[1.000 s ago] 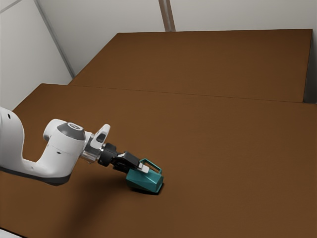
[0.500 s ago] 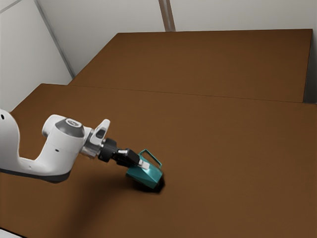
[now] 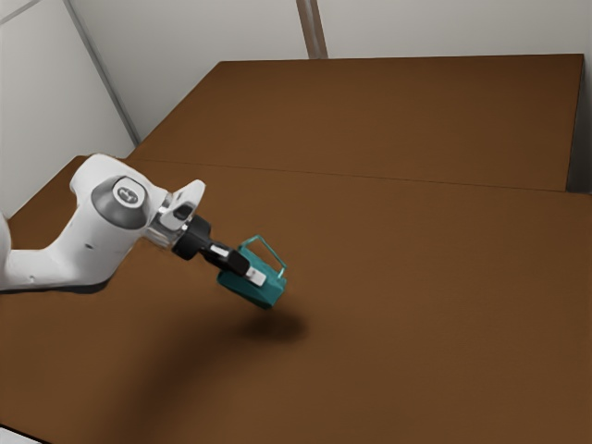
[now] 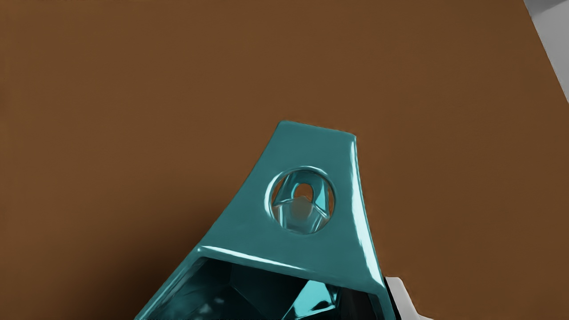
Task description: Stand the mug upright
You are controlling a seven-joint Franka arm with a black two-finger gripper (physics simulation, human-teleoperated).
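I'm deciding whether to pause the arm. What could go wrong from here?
The mug hangs tilted above the table, so if released like this it might land on an edge and topple. The gripper is its only visible support, so a weak grip could let it slip and drop.

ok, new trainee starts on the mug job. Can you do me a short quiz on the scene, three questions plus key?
1. What colour is the mug that the gripper holds above the table?
2. True or false: the mug stands upright, let go by the gripper.
3. In the exterior view, where does the mug's handle show? (a) above the mug's body (b) below the mug's body (c) inside the mug

Key: 1. teal; 2. false, it is tilted and held; 3. a
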